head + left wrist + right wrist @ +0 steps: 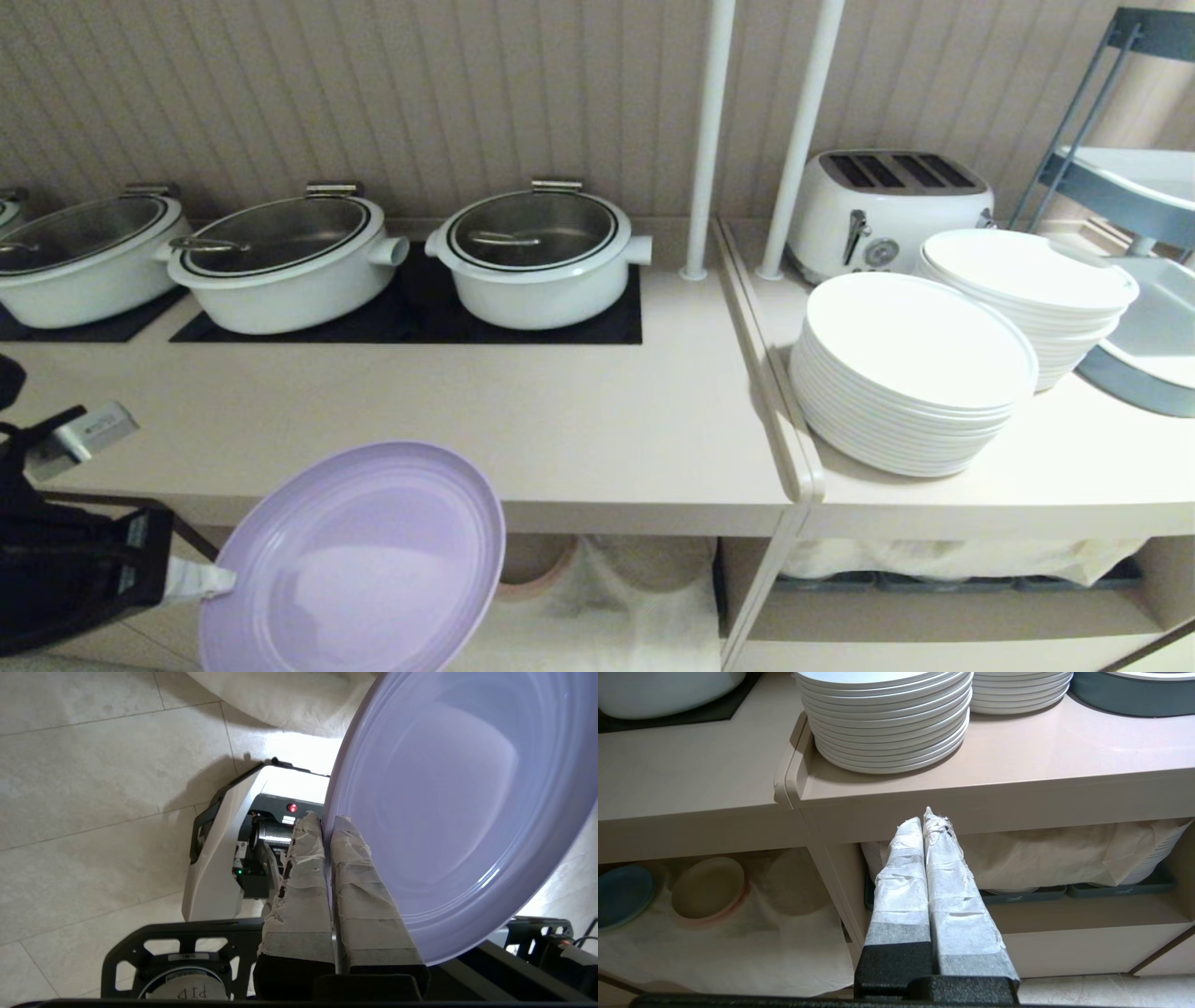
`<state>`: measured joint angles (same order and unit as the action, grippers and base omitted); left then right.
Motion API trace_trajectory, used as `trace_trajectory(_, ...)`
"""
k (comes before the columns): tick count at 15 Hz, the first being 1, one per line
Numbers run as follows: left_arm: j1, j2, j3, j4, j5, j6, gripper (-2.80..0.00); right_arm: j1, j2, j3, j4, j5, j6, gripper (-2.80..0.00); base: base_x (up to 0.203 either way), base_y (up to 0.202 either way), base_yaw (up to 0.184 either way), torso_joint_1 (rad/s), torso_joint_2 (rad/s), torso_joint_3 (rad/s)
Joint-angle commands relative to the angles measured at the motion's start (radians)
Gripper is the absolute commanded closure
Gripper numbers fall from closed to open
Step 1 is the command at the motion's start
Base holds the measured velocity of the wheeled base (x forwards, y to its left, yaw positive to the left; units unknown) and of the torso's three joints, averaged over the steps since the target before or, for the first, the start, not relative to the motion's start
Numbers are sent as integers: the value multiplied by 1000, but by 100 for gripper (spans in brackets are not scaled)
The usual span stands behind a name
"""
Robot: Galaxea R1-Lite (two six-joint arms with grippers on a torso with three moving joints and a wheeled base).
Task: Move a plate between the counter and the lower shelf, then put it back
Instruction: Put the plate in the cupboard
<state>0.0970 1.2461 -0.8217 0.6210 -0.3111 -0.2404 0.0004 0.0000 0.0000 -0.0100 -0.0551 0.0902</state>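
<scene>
Plate (355,560) partly hiding lower shelf (597,597)

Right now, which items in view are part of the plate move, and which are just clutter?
In play:
- lavender plate, pinched at its rim by the left hand, held in front of the counter edge
- counter
- lower shelf with its white cloth

Just lying about:
- three lidded white pots
- white plate stacks
- toaster
- right hand, shut, empty, idle
</scene>
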Motion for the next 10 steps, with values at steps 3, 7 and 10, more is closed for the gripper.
trace_trajectory(3, 0, -92, 70, -2, -2, -1, 0, 0, 0, 0, -1, 0, 0, 0, 0, 0, 0, 0, 0, 0)
trace_trajectory(7, 0, -172, 144, -3, 1, 12, 0, 1, 0, 0, -1, 0, 0, 0, 0, 0, 0, 0, 0, 0)
trace_trajectory(10, 1, -221, 208, -3, 9, 5, 0, 0, 0, 0, -1, 0, 0, 0, 0, 0, 0, 0, 0, 0)
